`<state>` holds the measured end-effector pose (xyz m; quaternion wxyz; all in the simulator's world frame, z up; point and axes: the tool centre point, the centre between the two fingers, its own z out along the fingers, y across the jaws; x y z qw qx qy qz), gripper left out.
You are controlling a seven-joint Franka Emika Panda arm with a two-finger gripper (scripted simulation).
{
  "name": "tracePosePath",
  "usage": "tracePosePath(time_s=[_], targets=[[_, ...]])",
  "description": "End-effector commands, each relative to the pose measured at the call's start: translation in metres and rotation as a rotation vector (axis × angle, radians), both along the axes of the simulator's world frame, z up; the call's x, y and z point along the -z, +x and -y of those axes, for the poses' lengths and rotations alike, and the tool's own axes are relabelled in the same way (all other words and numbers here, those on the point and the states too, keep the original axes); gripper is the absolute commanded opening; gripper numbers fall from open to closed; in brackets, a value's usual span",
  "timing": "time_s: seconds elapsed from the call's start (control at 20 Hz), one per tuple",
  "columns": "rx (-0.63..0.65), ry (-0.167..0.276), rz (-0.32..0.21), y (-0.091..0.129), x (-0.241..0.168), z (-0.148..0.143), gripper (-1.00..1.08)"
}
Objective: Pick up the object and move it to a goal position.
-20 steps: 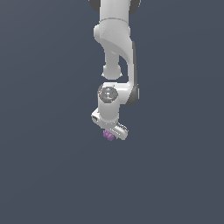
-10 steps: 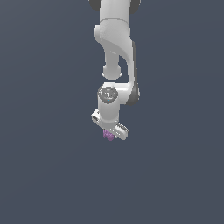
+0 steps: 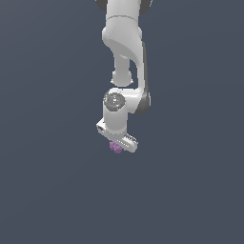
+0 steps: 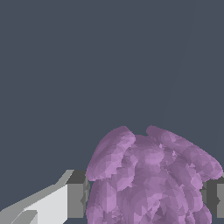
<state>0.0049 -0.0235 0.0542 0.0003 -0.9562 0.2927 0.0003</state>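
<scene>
1. Arm (image 3: pixel 125 52): one white jointed arm, entering from the top of the exterior view and reaching straight down. A round grey cap shows on the wrist joint, with a dark band along the side of the link beside it.

2. Claw (image 3: pixel 116 147): mounted at the lower end of the arm, on a white crossbar that sits tilted, its end toward the exterior view's right lower than the other. In the wrist view one white finger with a grey pad (image 4: pixel 75 200) presses against one side of the purple cluster, and a second grey pad (image 4: pixel 214 200) shows at the opposite side. The claw is closed on the cluster, a pad touching each flank.

3. Object (image 3: pixel 115 147): a small purple lumpy cluster, like a bunch of beads, much narrower than the crossbar above it. It sits directly beneath the crossbar, partly tucked behind it in the exterior view. In the wrist view the same cluster (image 4: pixel 151 177) fills the space between the two pads, its rounded lobes bulging out beyond them.

4. Surroundings: plain dark grey-blue all around in both views. I cannot tell whether the cluster touches any worktop or hangs clear of it.
</scene>
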Motion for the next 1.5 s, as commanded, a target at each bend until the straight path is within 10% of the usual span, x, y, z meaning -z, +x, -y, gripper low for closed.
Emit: tracePosePath(time_s=[0.0,1.45], targets=[[0.001,0.000,0.001,0.006,-0.010,0.008,-1.00],[0.001,-0.001,0.000,0.080,-0.133,0.108,-1.00]])
